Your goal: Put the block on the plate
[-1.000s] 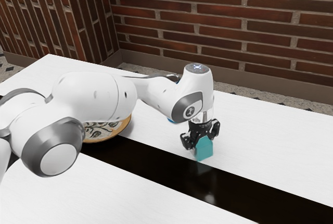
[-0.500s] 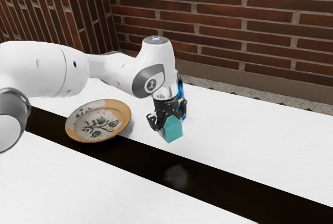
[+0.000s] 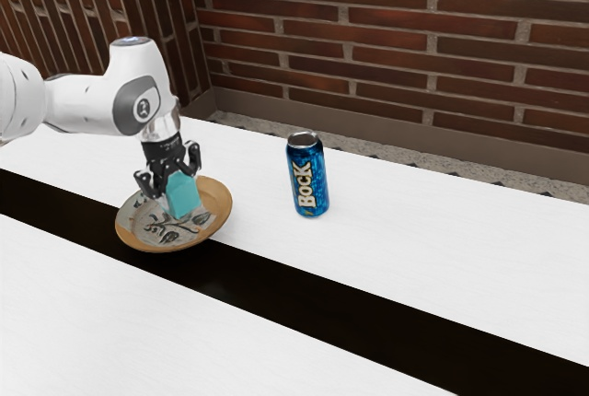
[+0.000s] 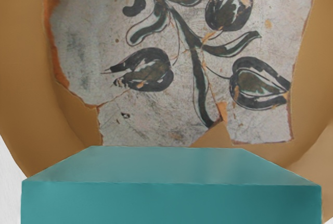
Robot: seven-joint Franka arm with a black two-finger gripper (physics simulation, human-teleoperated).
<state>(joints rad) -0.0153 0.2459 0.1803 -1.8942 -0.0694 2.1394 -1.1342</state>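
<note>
Exterior view: your gripper (image 3: 175,184) has its jaws clamped on the teal block (image 3: 185,197), over the patterned plate (image 3: 220,201) — whether block meets plate, you cannot tell. A blue can (image 3: 307,178) stands upright on the worktop (image 3: 414,239).

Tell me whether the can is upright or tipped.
Upright: the blue can stands on the white table, its silver top facing up.

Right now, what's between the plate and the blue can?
Nothing but bare white tabletop between the plate and the blue can. The exterior view shows that stretch.
</note>
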